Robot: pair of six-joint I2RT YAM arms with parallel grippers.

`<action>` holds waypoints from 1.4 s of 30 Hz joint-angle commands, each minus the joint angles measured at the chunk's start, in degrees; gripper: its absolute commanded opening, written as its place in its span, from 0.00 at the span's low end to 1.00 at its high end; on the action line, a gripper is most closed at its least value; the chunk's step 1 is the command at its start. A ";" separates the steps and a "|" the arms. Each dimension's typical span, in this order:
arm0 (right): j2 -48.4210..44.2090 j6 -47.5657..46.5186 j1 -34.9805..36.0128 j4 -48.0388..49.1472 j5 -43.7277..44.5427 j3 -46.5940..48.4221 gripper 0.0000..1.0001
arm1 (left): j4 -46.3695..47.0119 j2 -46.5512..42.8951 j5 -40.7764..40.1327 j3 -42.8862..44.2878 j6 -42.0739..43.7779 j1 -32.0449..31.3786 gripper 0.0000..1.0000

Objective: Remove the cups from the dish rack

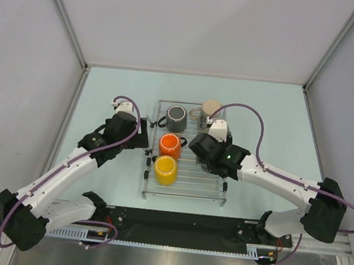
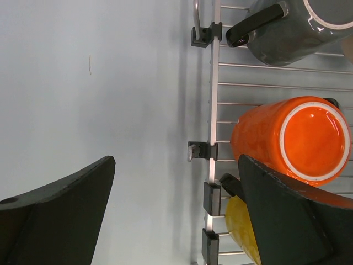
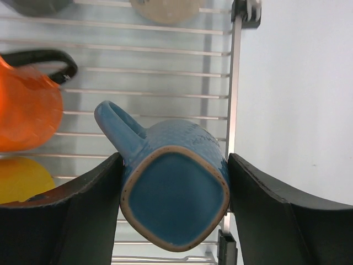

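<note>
The silver dish rack (image 1: pixel 205 181) lies mid-table. On it are a dark grey cup (image 1: pixel 176 118), a beige cup (image 1: pixel 209 110), an orange cup (image 1: pixel 170 146) and a yellow cup (image 1: pixel 165 170). My right gripper (image 3: pixel 174 190) is shut on a blue cup (image 3: pixel 175 199) by the rack's right edge (image 3: pixel 234 99). The blue cup's base faces the camera and its handle points up-left. From above, the right gripper (image 1: pixel 205 149) hides that cup. My left gripper (image 2: pixel 176 193) hangs open and holds nothing, just left of the rack's left rail (image 2: pixel 214 110) beside the orange cup (image 2: pixel 298 138).
The rack sits on a pale table with white walls at the left, right and back. Bare tabletop (image 2: pixel 110 83) lies left of the rack, more (image 3: pixel 298 83) to its right. In the right wrist view the orange cup (image 3: pixel 27 110) and yellow cup (image 3: pixel 22 176) lie left of the blue one.
</note>
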 commanded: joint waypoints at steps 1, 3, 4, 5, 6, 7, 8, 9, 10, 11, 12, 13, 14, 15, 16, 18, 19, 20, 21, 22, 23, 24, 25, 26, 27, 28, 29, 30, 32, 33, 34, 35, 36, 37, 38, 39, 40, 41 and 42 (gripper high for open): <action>-4.23 -3.36 -2.03 0.43 4.40 6.81 0.00 | 0.66 0.69 0.13 2.88 -1.42 0.07 0.99; -5.89 -4.94 -4.13 2.27 2.30 7.69 0.00 | 0.92 0.77 0.31 3.32 -1.77 0.07 0.99; -6.77 -5.46 -4.92 3.32 1.24 7.69 0.00 | 1.01 0.77 0.48 3.41 -2.12 0.07 0.98; -7.65 -5.90 -5.63 4.55 0.01 7.51 0.00 | 1.27 0.69 0.92 3.50 -2.38 0.07 0.99; -9.49 -6.26 -6.33 6.57 -2.87 7.43 0.00 | 1.45 0.51 1.01 3.50 -2.56 0.07 0.99; -10.63 -6.78 -7.99 8.15 -4.46 6.90 0.00 | 2.24 0.34 1.44 3.41 -2.82 0.07 0.99; -11.86 -7.57 -8.62 10.26 -6.05 6.11 0.00 | 2.77 -0.01 2.23 3.32 -3.17 0.07 0.99; -14.57 -8.19 -9.58 14.02 -9.89 4.37 0.00 | 3.47 -0.45 2.85 2.80 -3.44 0.07 1.00; -15.82 -8.37 -11.68 16.41 -12.45 3.48 0.00 | 5.13 -1.50 3.46 2.62 -3.70 0.07 1.00; -17.22 -8.28 -13.00 20.52 -17.70 2.51 0.00 | 6.19 -2.03 5.30 1.75 -4.14 0.07 1.00; -19.07 -7.67 -14.32 22.39 -20.54 0.85 0.00 | 7.33 -2.73 6.27 1.30 -4.40 0.15 1.00; -19.69 -7.14 -17.12 23.71 -23.17 0.31 0.00 | 9.86 -4.48 7.15 0.86 -4.93 0.15 1.00; -20.31 -6.70 -18.11 27.03 -27.73 -0.39 0.00 | 11.37 -5.19 8.21 -0.27 -5.28 0.07 0.99; -21.27 -5.66 -19.07 28.72 -29.95 -1.53 0.00 | 14.34 -6.16 10.13 -0.72 -5.55 0.07 0.99; -21.63 -5.30 -21.00 30.13 -32.23 -1.97 0.00 | 16.03 -7.73 11.37 -1.16 -6.07 0.07 0.98; -21.81 -4.07 -22.76 34.00 -38.21 -2.68 0.00 | 20.58 -9.41 14.17 -2.56 -6.77 0.07 0.97; -22.16 -2.67 -23.47 35.49 -39.27 -3.73 0.00 | 22.09 -10.81 15.15 -2.83 -7.56 0.07 0.97; -22.25 -1.87 -24.78 38.64 -43.64 -4.43 0.00 | 23.67 -11.35 16.03 -3.70 -7.83 0.07 0.96; -22.33 -1.17 -25.49 39.88 -45.68 -5.14 0.00 | 26.82 -11.79 18.39 -3.97 -8.09 0.07 0.95; -22.60 0.66 -26.02 42.68 -47.35 -6.62 0.00 | 28.42 -12.23 19.63 -4.32 -8.79 0.15 0.88; -22.69 1.64 -26.72 46.45 -49.37 -7.77 0.00 | 30.26 -12.93 21.47 -5.28 -9.15 0.07 0.86; -22.77 2.61 -27.08 48.14 -50.35 -8.56 0.00 | 33.85 -13.20 23.92 -5.81 -10.02 0.07 0.86; -22.60 4.53 -27.78 49.64 -52.62 -10.22 0.00 | 34.49 -13.46 25.25 -6.25 -10.55 0.15 0.85; -22.69 5.77 -28.74 53.05 -53.60 -11.11 0.00 | 37.28 -13.64 26.22 -7.04 -10.99 0.07 0.87; -22.69 6.91 -29.27 55.00 -54.66 -11.90 0.00 | 39.75 -13.73 27.02 -7.40 -11.78 0.07 0.91; -22.60 7.88 -29.80 58.93 -56.84 -13.65 0.00 | 40.90 -13.73 28.59 -7.66 -12.22 0.07 1.00; -22.51 10.07 -30.41 60.88 -57.56 -14.36 0.00 | 42.13 -13.64 29.48 -8.36 -12.58 0.07 1.00; -22.42 10.87 -30.59 62.56 -58.26 -14.98 0.00 | 44.76 -13.55 30.53 -8.72 -13.28 0.07 1.00; -21.64 13.59 -30.86 67.48 -60.29 -16.12 0.00 | 47.06 -13.03 32.99 -9.42 -14.16 0.07 1.00; -21.28 14.47 -31.03 69.06 -60.99 -16.39 0.00 | 48.89 -12.24 33.52 -9.60 -15.29 0.07 1.00; -20.76 15.27 -31.04 72.30 -62.21 -16.57 0.00 | 49.70 -11.89 34.57 -9.69 -15.91 0.07 1.00; -19.80 17.10 -30.95 73.72 -62.66 -17.00 0.00 | 50.49 -11.27 35.37 -9.69 -16.35 0.15 1.00; -19.18 17.99 -30.95 75.04 -62.92 -17.18 0.00 | 52.06 -10.14 36.07 -9.77 -17.40 0.07 1.00; -18.82 18.52 -30.95 77.84 -63.28 -17.53 0.00 | 52.95 -9.78 36.77 -10.04 -18.02 0.07 0.98; -18.39 19.13 -31.03 78.56 -63.37 -17.62 0.00 | 54.96 -9.34 37.91 -10.21 -18.64 0.15 0.97; -17.51 19.75 -30.95 79.00 -63.45 -17.62 0.00 | 56.02 -8.98 38.27 -10.56 -19.51 -0.02 0.94; -17.07 20.02 -30.86 79.88 -63.63 -17.54 0.00 | 56.99 -8.89 38.54 -11.17 -19.96 -0.02 0.93; -16.71 20.28 -30.69 80.41 -63.72 -17.62 0.00 | 58.65 -8.81 38.97 -11.35 -20.31 -0.02 0.91; -16.01 20.54 -30.25 80.94 -63.46 -17.71 0.00 | 59.10 -8.46 39.06 -11.44 -20.75 -0.11 0.87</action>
